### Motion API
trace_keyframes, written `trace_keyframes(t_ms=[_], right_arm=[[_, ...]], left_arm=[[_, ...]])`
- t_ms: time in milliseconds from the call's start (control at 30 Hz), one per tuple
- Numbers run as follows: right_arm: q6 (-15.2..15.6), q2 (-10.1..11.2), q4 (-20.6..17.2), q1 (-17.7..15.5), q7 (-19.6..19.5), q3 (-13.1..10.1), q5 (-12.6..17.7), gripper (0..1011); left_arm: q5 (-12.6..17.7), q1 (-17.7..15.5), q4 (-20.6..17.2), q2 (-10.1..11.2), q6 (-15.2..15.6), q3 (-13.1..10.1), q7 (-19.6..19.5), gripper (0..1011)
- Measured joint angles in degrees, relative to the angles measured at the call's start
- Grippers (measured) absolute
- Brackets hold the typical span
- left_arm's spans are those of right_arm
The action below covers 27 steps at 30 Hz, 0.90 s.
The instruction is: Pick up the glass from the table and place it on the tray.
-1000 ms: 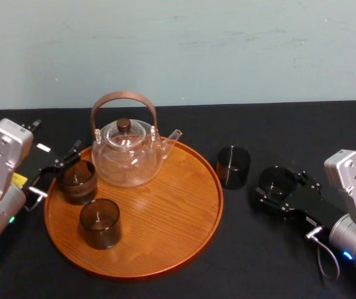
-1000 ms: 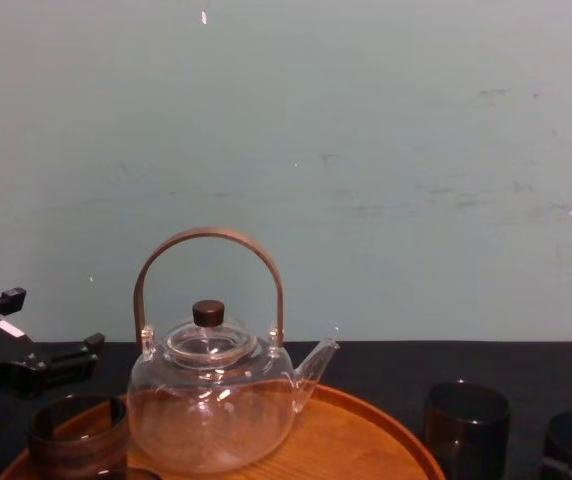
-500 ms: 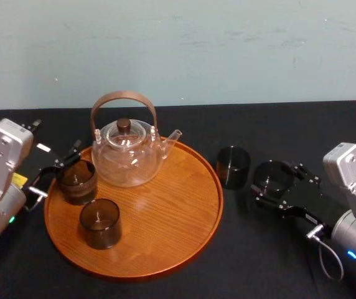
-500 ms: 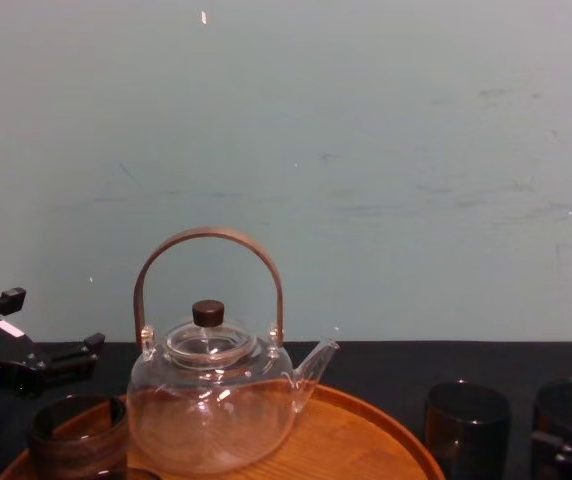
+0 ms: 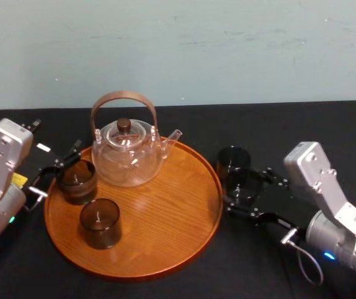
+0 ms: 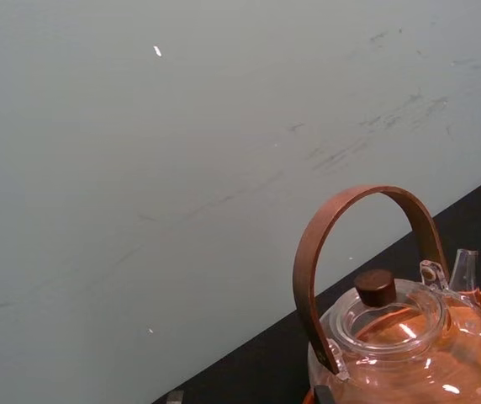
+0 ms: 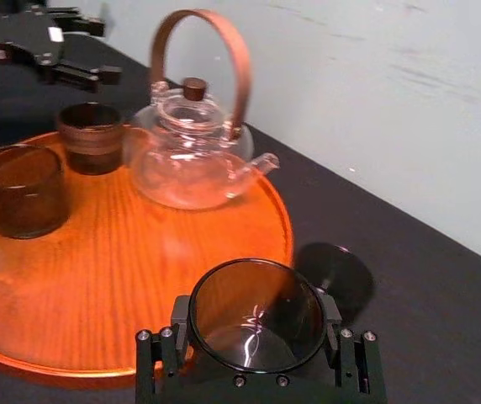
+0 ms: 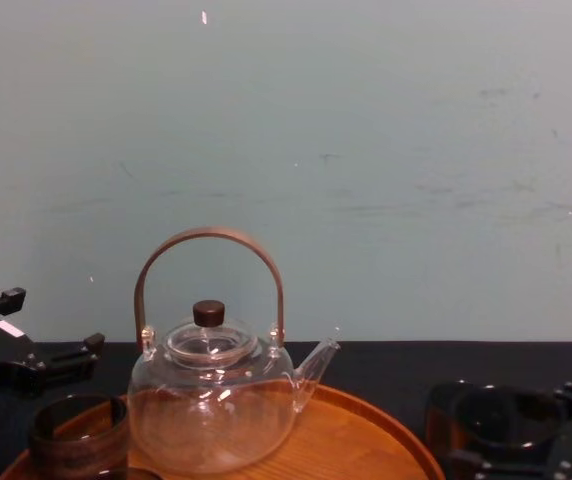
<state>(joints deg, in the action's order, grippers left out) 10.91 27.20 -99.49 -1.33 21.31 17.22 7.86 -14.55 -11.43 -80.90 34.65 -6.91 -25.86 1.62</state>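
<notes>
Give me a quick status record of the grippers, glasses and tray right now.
right gripper: shut on the held glass, just off the tray's right rim
left gripper: open, at the tray's left edge beside the rear glass
tray: carries teapot, rear glass, front glass
spare glass: stands on the table right of the tray, behind the held glass
step left: probably move the held glass over the rim and set it down
</notes>
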Motion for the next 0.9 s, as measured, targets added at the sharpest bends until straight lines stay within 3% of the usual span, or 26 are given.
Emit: trace_keyframes(t_ms=[167,433,900], right_arm=[[0.81,-0.24,-0.34,1.45,1.08,2.24,-1.17,918],[1.82,-2.48,1.27,4.19,1.82,5.99,-2.46,918],[0.17,-5.14,4.14,6.25,1.97,9.22,-3.90,918]], left_arm=[[0.00,0.00,0.00,0.00,0.00,0.00,0.00,1002],[0.00,0.00,0.00,0.00,0.00,0.00,0.00,1001],[0.00,0.00,0.00,0.00,0.00,0.00,0.00,1001]])
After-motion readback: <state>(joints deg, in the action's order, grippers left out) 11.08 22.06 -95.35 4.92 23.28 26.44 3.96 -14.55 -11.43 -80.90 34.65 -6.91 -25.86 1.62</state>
